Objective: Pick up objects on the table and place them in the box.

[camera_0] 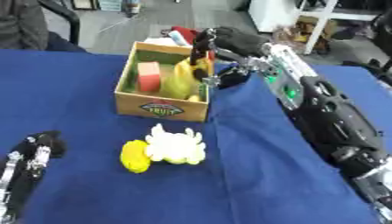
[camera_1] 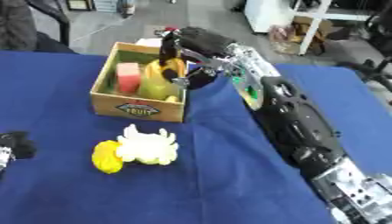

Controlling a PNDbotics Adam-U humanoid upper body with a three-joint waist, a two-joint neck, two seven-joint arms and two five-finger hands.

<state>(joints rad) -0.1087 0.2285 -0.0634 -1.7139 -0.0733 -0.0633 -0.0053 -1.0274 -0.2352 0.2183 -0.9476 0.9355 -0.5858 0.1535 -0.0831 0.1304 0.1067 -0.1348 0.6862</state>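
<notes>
A wooden box [camera_0: 162, 108] with a fruit label stands at the table's far middle. Inside it lie a red-pink block [camera_0: 148, 75] and a yellow-green fruit [camera_0: 180, 79]. My right hand [camera_0: 208, 43] reaches over the box's right rim, its fingers pointing sideways at the yellow fruit; whether they grip it is unclear. In front of the box a yellow lemon-like object [camera_0: 134, 156] lies against a pale, lobed white-yellow object [camera_0: 176, 146] on the blue cloth. My left hand [camera_0: 32, 156] rests at the lower left, fingers curled, holding nothing.
The blue cloth [camera_0: 260, 175] covers the whole table. My right arm [camera_0: 321, 109] stretches across the right side. Behind the box sit a red and white item [camera_0: 177, 36], a chair and white shelving on the floor beyond.
</notes>
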